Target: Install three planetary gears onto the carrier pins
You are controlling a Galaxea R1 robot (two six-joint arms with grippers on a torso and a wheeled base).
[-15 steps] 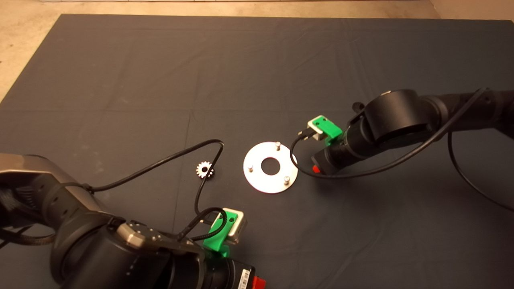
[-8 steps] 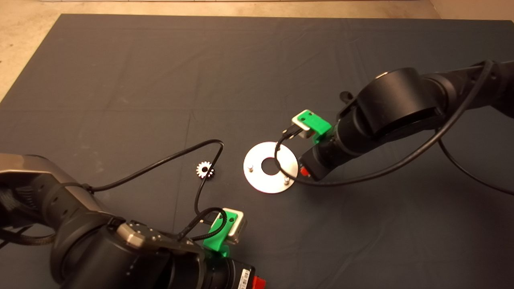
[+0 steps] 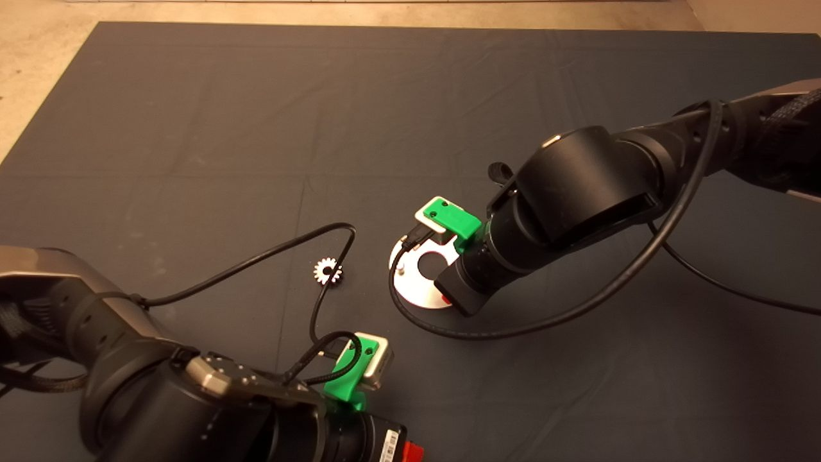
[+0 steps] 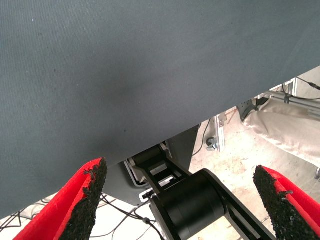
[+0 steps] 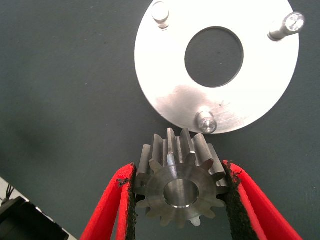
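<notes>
The right gripper (image 5: pixel 179 192) holds a planetary gear (image 5: pixel 179 186) tight between its two red fingers (image 5: pixel 122 200). The gear hangs just beside the nearest carrier pin (image 5: pixel 206 121) on the round silver plate (image 5: pixel 165 70). Another planetary gear (image 3: pixel 328 271) lies on the dark mat (image 3: pixel 256 115), near the plate. The left gripper (image 4: pixel 182 200) waits at the mat's near edge, opened wide and holding nothing.

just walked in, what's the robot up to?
The right end effector is shut on a planetary gear and hangs over the carrier plate, close to one of its three carrier pins. All three pins are bare, so no gear is installed yet. A second gear lies on the mat beside the plate. The left end effector is open, parked at the mat's near edge.
</notes>
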